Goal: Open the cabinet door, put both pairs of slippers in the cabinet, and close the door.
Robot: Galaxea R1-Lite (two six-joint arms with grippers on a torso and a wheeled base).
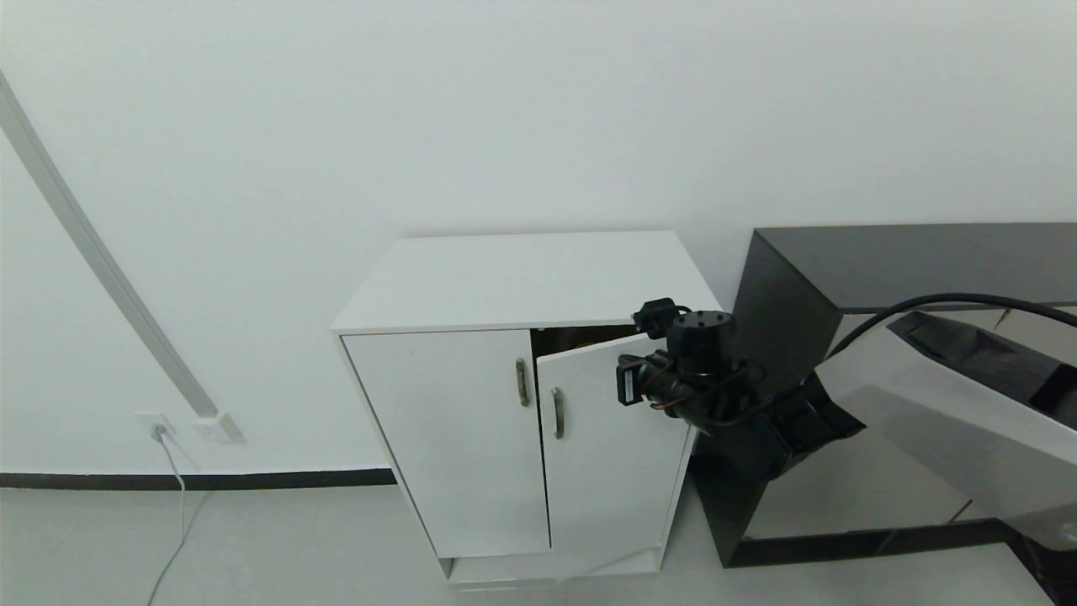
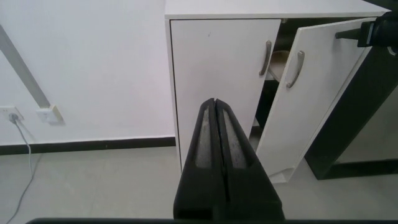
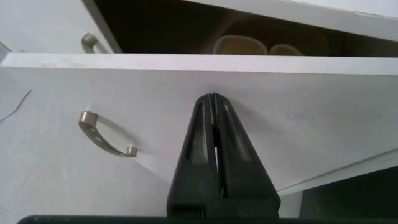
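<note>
White cabinet [image 1: 522, 278]: two-door unit. Right door [image 1: 614, 471]: ajar, hinged at its outer side, free edge swung out toward us. Slippers [image 3: 239, 45]: pale rounded shapes, which we took for them, lay inside behind that door. Right gripper [image 3: 214, 99]: fingers together, tips at the door's outer face just below its top edge. We judged the closing push ran straight ahead, into the cabinet. Left gripper [image 2: 214, 102]: fingers together, well apart from the cabinet, facing the left door [image 2: 217, 68]; the farther arm.
</note>
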